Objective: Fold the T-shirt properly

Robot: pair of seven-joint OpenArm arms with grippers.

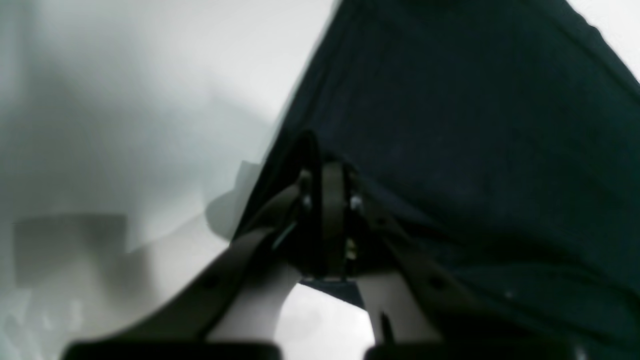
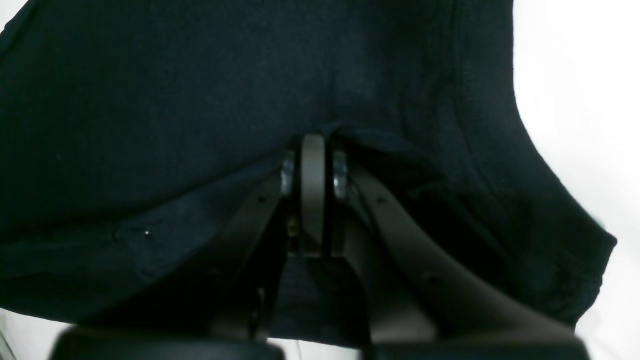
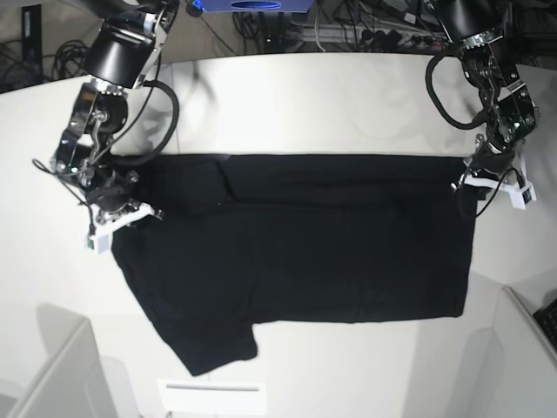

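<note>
The T-shirt (image 3: 305,252) is spread wide across the white table, plain black side up, with one sleeve (image 3: 209,348) trailing toward the front left. My left gripper (image 3: 492,178) is at the cloth's right edge in the base view, shut on the T-shirt. Up close, the left gripper (image 1: 330,170) pinches a fold of the dark fabric (image 1: 475,125). My right gripper (image 3: 117,213) holds the opposite edge, also shut on the T-shirt. In the right wrist view the right gripper (image 2: 312,145) is closed into black cloth (image 2: 175,100) that fills most of the picture.
The white table (image 3: 305,104) lies bare behind the shirt. Cables and a power strip (image 3: 374,35) run along the back edge. A white sheet (image 3: 213,396) lies at the front. Grey container edges rise at the lower left (image 3: 52,374) and lower right (image 3: 522,348).
</note>
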